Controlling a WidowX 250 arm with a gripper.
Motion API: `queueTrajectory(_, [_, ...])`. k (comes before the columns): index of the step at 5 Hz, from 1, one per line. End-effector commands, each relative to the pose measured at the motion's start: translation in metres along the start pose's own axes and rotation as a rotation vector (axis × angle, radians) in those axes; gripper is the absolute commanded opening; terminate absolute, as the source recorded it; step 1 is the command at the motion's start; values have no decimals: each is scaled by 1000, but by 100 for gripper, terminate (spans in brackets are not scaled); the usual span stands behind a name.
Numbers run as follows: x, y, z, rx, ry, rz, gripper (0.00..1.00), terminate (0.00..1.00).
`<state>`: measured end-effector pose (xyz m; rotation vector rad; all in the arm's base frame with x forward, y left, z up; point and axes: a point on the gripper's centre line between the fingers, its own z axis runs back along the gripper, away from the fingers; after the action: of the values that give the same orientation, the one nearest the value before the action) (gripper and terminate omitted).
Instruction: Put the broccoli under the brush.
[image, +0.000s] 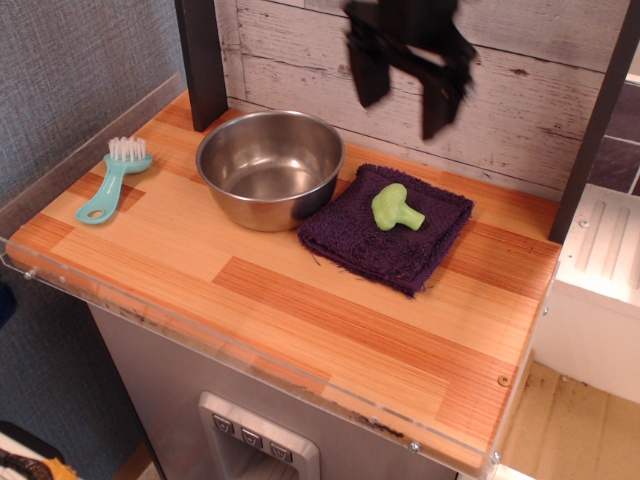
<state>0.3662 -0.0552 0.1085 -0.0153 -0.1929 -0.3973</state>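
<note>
Scene evenly, softly lit; wooden counter (300, 290) rendered bright and warm. Soft highlights seen inside steel bowl (270, 165); faint shadow cast at its base. Gripper (405, 95) smeared by motion blur, silhouetted dark. Remaining objects sharply focused. Lower-left corner left dim.
</note>
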Motion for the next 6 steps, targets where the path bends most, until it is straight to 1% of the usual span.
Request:
queueTrajectory(1, [18, -11, -39, -21, 69, -42, 100, 0])
queueTrajectory(2, [12, -6, -48, -15, 113, -42, 100, 0])
queueTrajectory(3, [5, -1, -48, -20, 142, -39, 100, 0])
queueTrajectory(5, [-9, 3, -32, -30, 147, -35, 100, 0])
queueTrajectory(6, [-13, 5, -34, -34, 165, -29, 100, 0])
